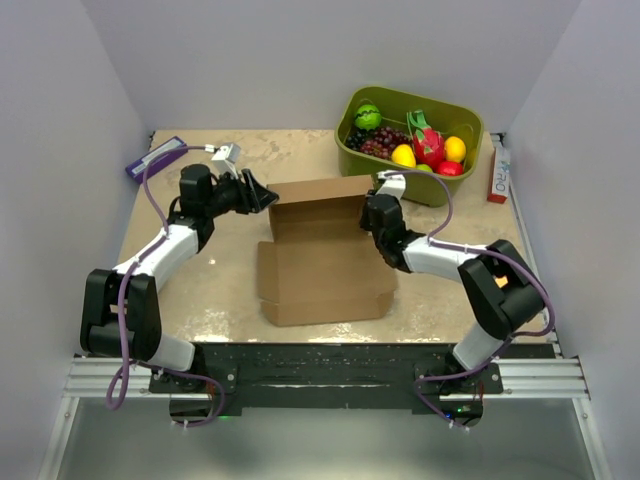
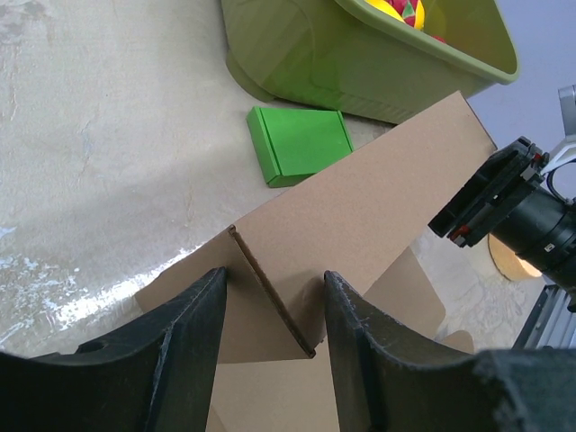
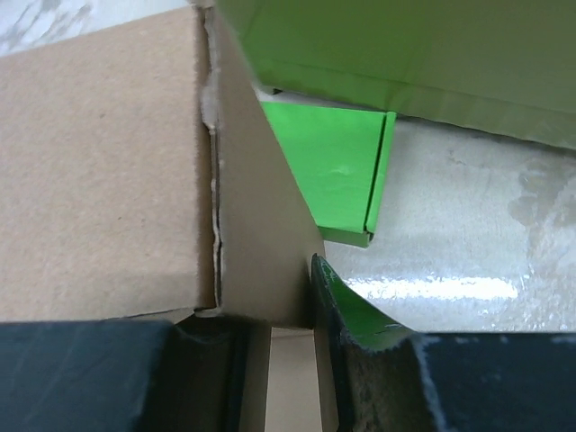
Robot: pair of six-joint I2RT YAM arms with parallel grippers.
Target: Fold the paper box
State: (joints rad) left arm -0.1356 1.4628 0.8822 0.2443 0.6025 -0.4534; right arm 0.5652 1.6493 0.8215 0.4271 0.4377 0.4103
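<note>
The paper box (image 1: 325, 275) was seen at the centre of the top view, its rear panel raised. At its upper-left corner the left gripper (image 1: 266, 194) was partly open astride a flap edge. At its upper-right corner the right gripper (image 1: 372, 215) was set narrowly around cardboard; a firm pinch could not be confirmed.

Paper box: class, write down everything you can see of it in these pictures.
The paper box is plain brown unprinted cardboard, half folded. Its base lies flat on the table; the rear panel stands upright, with side flaps. The left flap sits between the open fingers of the left gripper; the right gripper meets the right corner, grip unclear.
</note>
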